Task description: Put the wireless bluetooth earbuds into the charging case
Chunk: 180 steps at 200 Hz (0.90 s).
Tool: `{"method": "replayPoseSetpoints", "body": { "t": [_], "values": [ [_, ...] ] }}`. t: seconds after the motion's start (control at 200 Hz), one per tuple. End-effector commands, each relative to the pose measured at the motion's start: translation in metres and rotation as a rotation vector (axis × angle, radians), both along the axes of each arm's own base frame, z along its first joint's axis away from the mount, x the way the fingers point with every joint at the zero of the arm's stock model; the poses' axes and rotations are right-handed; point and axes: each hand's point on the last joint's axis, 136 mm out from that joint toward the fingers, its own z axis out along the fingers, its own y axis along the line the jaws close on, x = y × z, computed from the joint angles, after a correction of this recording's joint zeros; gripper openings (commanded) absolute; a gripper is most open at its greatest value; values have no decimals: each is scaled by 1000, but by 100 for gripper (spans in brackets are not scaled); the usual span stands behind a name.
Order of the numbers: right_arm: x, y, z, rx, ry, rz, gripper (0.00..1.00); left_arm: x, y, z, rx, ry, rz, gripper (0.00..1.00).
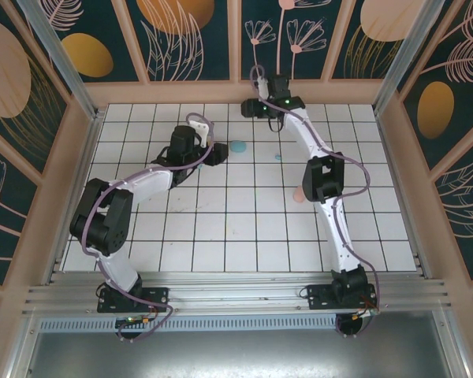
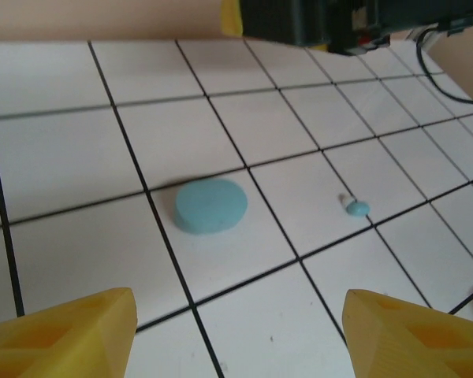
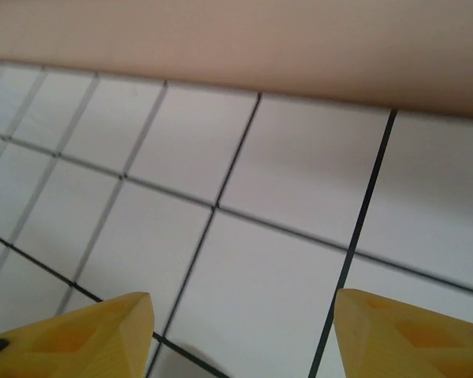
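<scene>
Earbud, teal (image 2: 355, 207): I locate it lying on the tiled tabletop (image 2: 55, 157), ahead and to the right of the left gripper (image 2: 236, 339), whose fingers stand wide apart with nothing between them. Teal case (image 2: 210, 205), apparently closed, sits ahead and slightly left, well apart from the earbud. The earbud's long axis appears to run from its pale tip at upper left down to the right. Right gripper (image 3: 236, 335), likewise spread and empty, faces the far wall (image 3: 236, 47); I judge the left gripper better placed.
</scene>
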Motion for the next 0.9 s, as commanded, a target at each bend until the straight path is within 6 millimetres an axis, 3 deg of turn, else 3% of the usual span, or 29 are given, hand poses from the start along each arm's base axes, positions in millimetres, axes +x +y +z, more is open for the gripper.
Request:
{"method": "replayPoseSetpoints", "body": {
  "t": [0.0, 0.23, 0.38, 0.395, 0.43, 0.45, 0.691, 0.896],
  "values": [
    [-19, 26, -15, 25, 16, 99, 64, -4, 1, -2, -31, 19, -1, 69],
    [-42, 62, -51, 7, 77, 184, 64, -17, 11, -8, -19, 32, 15, 69],
    [-61, 67, -77, -5, 155, 209, 62, -21, 15, -16, -10, 48, 23, 69],
    [-62, 68, -79, -5, 162, 211, 62, -22, 15, -4, -20, 26, 24, 69],
    [-67, 68, -83, -8, 181, 216, 61, -22, 16, 1, -24, 15, 24, 69],
    [-69, 68, -85, -10, 191, 219, 61, -27, 18, -7, -17, 33, 27, 69],
    [-103, 71, -93, -64, 267, 251, 57, -37, 25, -7, -24, 34, 44, 69],
    [-139, 69, -81, -94, 294, 218, 53, -48, 30, -6, -50, 37, 57, 69]
  ]
}}
